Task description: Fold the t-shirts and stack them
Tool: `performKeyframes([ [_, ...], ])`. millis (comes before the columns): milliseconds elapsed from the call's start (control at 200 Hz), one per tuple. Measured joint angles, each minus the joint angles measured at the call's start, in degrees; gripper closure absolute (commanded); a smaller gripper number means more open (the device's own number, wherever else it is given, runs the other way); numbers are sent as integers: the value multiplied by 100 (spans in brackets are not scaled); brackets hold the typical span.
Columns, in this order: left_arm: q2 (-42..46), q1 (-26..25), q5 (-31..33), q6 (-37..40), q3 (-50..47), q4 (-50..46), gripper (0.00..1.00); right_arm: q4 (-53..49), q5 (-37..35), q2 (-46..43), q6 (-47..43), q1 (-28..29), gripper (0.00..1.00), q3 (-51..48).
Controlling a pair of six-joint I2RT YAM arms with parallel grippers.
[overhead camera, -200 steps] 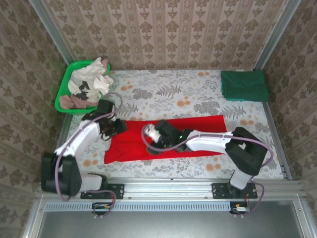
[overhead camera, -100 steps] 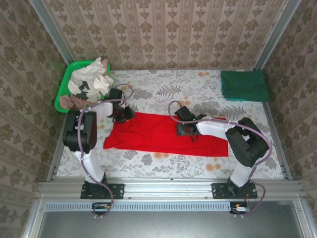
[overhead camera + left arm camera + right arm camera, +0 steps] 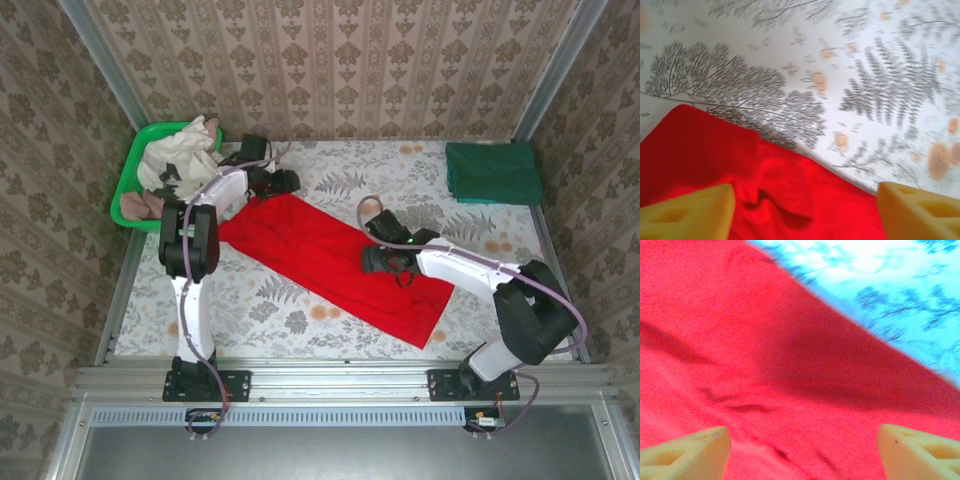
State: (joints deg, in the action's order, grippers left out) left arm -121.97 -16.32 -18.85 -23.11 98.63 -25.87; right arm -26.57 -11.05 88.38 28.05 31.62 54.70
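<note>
Both grippers are standing wide apart now, with nothing pinched between their jaws. The red t-shirt point(image 3: 325, 262), folded into a long strip, is now lying on a slant, where a second ago it was lying straight across the near part of the table point(image 3: 290, 315). Its far-left corner is reaching up toward the green basket point(image 3: 127, 175), and its near-right end is pointing toward the right arm's base. The left gripper point(image 3: 283, 182) is hovering at that far-left corner. In its wrist view the yellow pads point(image 3: 687, 212) are sitting at the two sides of the frame and the red cloth is lying loose beneath them, so the corner is looking released rather than held. The right gripper point(image 3: 383, 263) is hanging over the middle-right of the strip, its pads point(image 3: 917, 450) equally spread above flat, lightly wrinkled red cloth. I am reading this as the close of a drag-and-straighten move, with the strip probably awaiting its next cross fold. The dark green t-shirt point(image 3: 493, 172) is lying folded at the far-right corner, well apart from both grippers. The red one is not yet resting on it, so the stacking is still waiting.
</note>
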Motion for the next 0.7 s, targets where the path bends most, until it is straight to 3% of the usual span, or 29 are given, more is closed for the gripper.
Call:
performKeyframes([
  [95,796,-22,133,-33,-614,227,0,2,-81,387,-116,-234,24,92],
  [225,2144,-52,343,-393,-2232,905,0,-2,-94,944,-195,-297,24,111],
  [300,2356,-181,407,-562,-2756,1084,3,24,-72,1027,-192,-297,24,111],
  [400,1803,-393,358,-697,-2804,1303,19,33,-2,1025,-101,-280,22,98],
  [515,695,-481,437,-721,-2404,1408,21,44,28,970,129,-138,18,28],
  [700,-450,-428,374,-706,-723,1473,27,-2,181,629,586,205,16,-319],
])
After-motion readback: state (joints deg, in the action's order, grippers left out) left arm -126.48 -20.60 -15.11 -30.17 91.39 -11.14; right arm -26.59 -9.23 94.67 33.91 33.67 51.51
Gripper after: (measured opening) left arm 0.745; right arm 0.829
